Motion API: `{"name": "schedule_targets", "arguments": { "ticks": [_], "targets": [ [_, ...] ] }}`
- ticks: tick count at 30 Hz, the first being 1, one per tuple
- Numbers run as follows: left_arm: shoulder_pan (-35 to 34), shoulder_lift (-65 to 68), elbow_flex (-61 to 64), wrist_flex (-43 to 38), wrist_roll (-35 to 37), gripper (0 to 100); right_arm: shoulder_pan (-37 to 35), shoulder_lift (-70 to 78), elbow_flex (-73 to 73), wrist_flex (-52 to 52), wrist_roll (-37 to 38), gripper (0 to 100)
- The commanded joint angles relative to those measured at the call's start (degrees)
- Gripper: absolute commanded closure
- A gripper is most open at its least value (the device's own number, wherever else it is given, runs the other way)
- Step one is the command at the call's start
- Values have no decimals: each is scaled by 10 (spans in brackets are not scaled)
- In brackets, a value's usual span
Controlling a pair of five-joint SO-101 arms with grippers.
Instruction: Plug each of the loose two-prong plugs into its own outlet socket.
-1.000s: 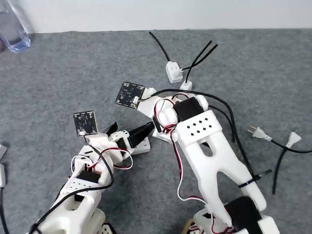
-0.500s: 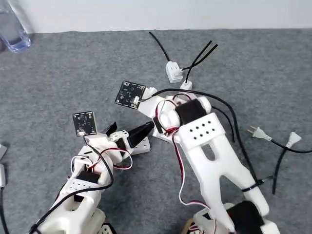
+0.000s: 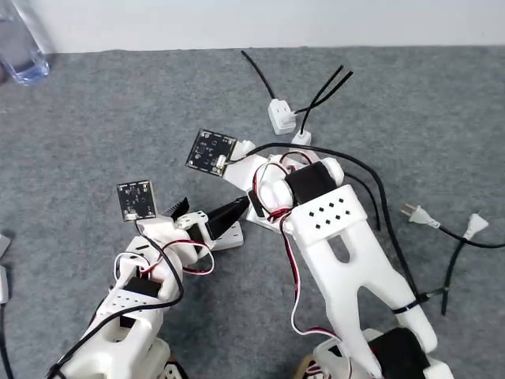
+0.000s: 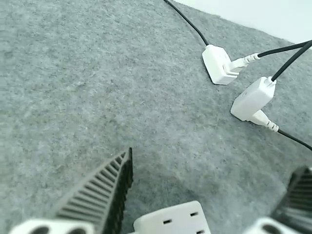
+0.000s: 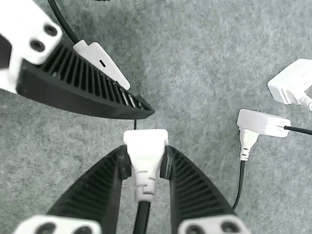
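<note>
My right gripper (image 5: 145, 155) is shut on a white two-prong plug (image 5: 145, 144) whose black cable runs back between the fingers. Just beyond it lies a white outlet socket block (image 5: 103, 62), partly behind one black finger (image 5: 83, 87) of the left gripper. My left gripper (image 4: 214, 165) is open and straddles that outlet block (image 4: 170, 225) without touching it. From above, the left gripper (image 3: 211, 215) and the outlet block (image 3: 227, 237) sit at the table's middle, and the right arm (image 3: 319, 201) covers its own gripper beside them.
Two white outlet blocks on black cables, each with a plug already in it, lie at the back. Another two-prong plug (image 3: 418, 215) and a white plug (image 3: 473, 227) lie at the right. A clear bottle (image 3: 20, 47) stands in the far left corner.
The right arm's upper body has shifted slightly to the right and toward the front. The left arm and the outlet block have stayed put.
</note>
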Motion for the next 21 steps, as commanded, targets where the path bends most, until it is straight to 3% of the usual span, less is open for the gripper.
{"name": "schedule_targets", "arguments": {
  "ticks": [1,21],
  "targets": [
    [6,4,2,-5,-7,541,-2,-36,-40,0,-10,991],
    [28,4,3,-4,-7,541,-4,-34,-42,-11,-18,991]
  ]
}}
